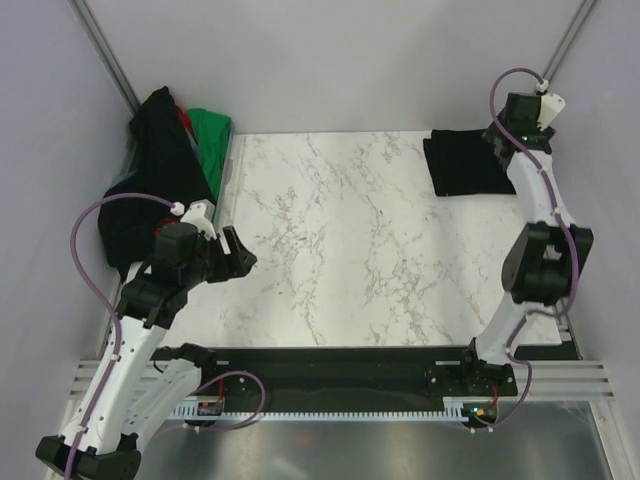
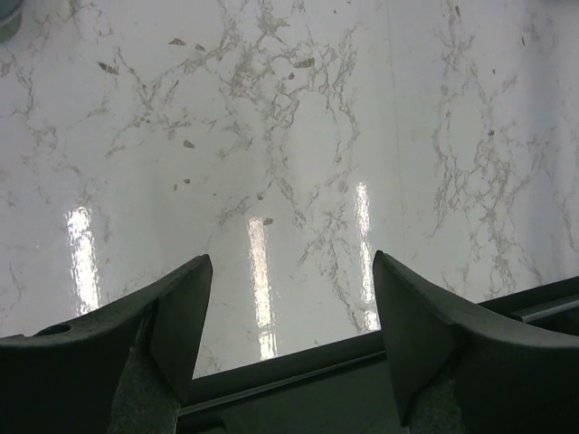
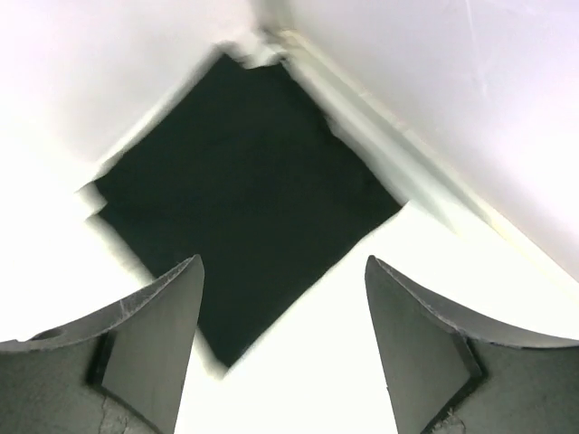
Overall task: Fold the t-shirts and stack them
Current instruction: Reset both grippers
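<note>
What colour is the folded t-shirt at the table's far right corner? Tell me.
The folded t-shirt is plain black; clearest in the right wrist view.

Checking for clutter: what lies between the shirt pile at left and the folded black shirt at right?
Only bare marble table, seen in the top view, separates the pile and the folded shirt.

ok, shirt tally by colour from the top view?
Black: 2, the folded black shirt at far right and the draped black shirt on the left pile
Green: 1, the green shirt
Red: 1, the red shirt, only a sliver
Total: 4 visible; the pile may hide more.
</note>
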You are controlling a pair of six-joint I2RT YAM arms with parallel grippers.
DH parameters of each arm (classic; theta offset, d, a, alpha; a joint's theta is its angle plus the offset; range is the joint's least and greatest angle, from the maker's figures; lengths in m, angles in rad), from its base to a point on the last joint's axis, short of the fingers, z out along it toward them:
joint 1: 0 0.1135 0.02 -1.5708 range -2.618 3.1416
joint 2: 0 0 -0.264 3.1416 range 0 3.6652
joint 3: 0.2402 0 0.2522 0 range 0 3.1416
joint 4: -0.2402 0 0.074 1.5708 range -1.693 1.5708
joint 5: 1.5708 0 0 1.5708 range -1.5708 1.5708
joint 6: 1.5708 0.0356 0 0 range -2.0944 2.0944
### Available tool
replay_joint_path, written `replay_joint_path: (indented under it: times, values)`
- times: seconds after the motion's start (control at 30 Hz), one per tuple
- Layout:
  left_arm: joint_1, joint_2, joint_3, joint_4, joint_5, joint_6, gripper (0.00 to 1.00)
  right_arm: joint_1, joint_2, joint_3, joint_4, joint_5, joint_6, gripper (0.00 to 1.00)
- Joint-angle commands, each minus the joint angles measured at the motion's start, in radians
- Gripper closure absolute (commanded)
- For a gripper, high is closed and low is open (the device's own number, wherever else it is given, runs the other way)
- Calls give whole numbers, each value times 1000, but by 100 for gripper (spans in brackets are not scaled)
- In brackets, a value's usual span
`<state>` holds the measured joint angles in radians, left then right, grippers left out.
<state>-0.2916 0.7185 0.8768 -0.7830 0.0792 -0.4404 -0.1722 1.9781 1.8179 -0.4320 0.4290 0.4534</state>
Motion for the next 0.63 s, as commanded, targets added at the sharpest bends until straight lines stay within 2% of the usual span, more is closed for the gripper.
replay_joint_path:
  times: [0.0,0.03,0.07,0.13,0.17,0.23,0.27,0.37,0.53,0.6]
  values:
    - [8,-4,4,28,-13,29,20,234,-333,-216,61,-50,48,20]
    - [8,-5,4,30,-10,31,20,296,-390,-270,67,-20,53,20]
    - [8,-5,4,28,-10,31,19,410,-498,-381,71,-13,62,20]
    - [8,-5,2,28,-12,31,19,520,-605,-501,78,-1,149,20]
    - [9,-5,2,28,-12,31,18,634,-702,-626,91,-1,168,20]
    - [8,-5,4,25,-7,34,16,758,-789,-812,148,39,206,19]
    - [9,-10,5,27,-7,34,11,869,-855,-869,173,63,215,18]
    - [9,-19,1,31,-10,34,0,1047,-917,-1025,196,126,275,18]
    - [9,-30,-15,62,-70,43,0,1345,-958,-1153,148,315,417,18]
    - [8,-40,-15,67,-76,42,1,1395,-969,-1196,159,359,464,17]
